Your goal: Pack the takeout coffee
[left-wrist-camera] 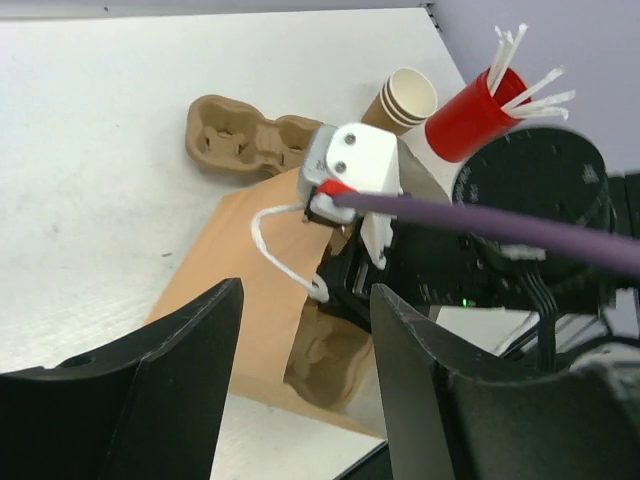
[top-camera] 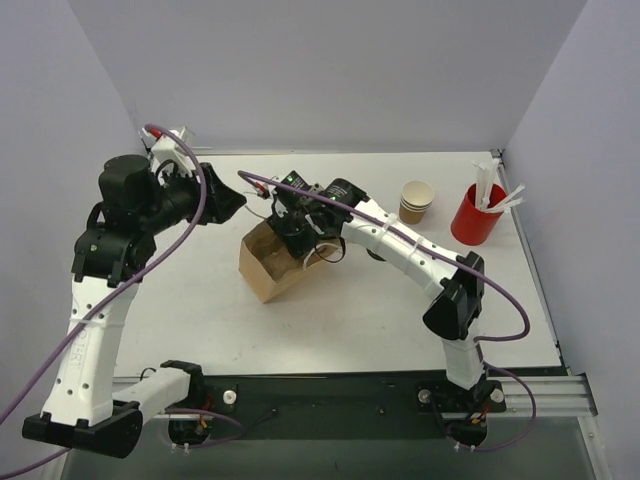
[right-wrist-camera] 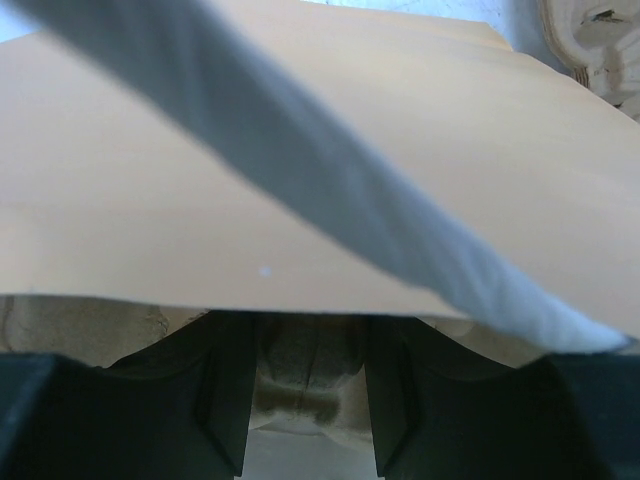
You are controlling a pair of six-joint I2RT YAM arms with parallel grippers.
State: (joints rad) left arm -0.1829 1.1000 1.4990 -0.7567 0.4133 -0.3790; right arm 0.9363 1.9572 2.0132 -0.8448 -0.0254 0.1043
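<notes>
We judge the packing to be at an early stage. The brown paper bag (top-camera: 268, 268) stands upright on the table (top-camera: 220, 320), its mouth open upward to the right gripper (right-wrist-camera: 310, 340), which is pushed into that mouth. The wrist view shows the bag's wall above the gripper and the white handle (right-wrist-camera: 330, 180) crossing in front of it as a blur. Between the fingers sits a ridge of a moulded pulp cup carrier (left-wrist-camera: 335, 365). It fills the gap from one finger to the other, so we take the gripper to be grasping the carrier, though we can't see how firmly. The carrier looks partly inside the bag.

The left gripper (left-wrist-camera: 307, 290) hangs above and to the left of the bag. Its fingers are parted, with nothing between them. Beyond the bag from it lies a second carrier (left-wrist-camera: 235, 140), outside the bag.

The paper cup (top-camera: 417, 200) is not yet packed. It stands upright, apparently the top of a small nested stack, well apart from the right gripper. It is off to that gripper's right, past the arm's forearm, and just beside the red cup (top-camera: 476, 218) full of white sticks.

What looks done is opening the bag and starting the carrier into it. What is left, as we read it:
- Seat the carrier in the bag.
- Fetch the cup.
- Set the cup into the carrier or the bag.
</notes>
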